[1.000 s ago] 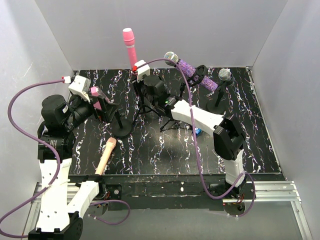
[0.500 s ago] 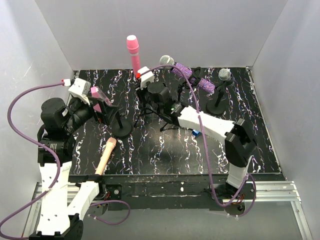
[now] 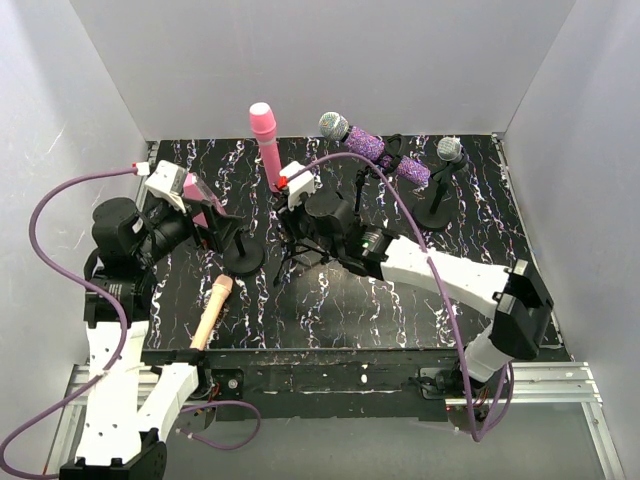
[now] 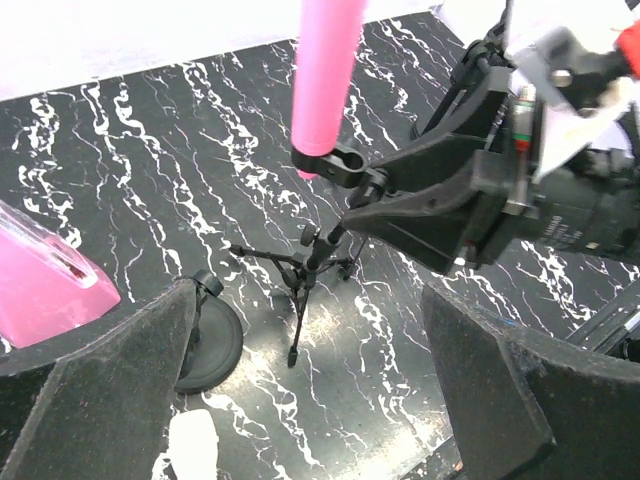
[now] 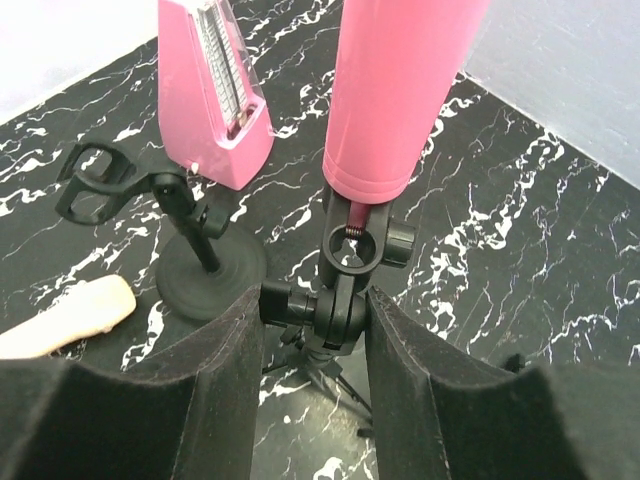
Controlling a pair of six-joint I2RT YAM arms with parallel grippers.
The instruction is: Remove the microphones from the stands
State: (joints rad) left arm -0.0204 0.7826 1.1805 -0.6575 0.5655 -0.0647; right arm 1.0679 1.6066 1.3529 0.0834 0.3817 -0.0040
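The left end effector (image 4: 305,300), fingers spread wide apart and holding nothing, hovered at the 9 o'clock edge of the black, white-veined tabletop (image 3: 330,310), beside a translucent pink plastic metronome (image 5: 210,90). At its 5 o'clock, a peach-coloured plastic microphone (image 3: 212,312) lay flat on the tabletop, with an empty black round-based stand (image 3: 243,255) just beyond it at 1 o'clock. Near the middle, the smooth pink cylindrical microphone (image 3: 263,140) sat upright in the clip of the black tripod stand (image 4: 300,290). The stand's swivel joint was clamped between the fingers of the right end effector (image 5: 315,305). Toward 2 o'clock, a purple glittery microphone (image 3: 385,155) lay tilted in its own stand. A grey-headed microphone (image 3: 449,150) stood at 3 o'clock of it.
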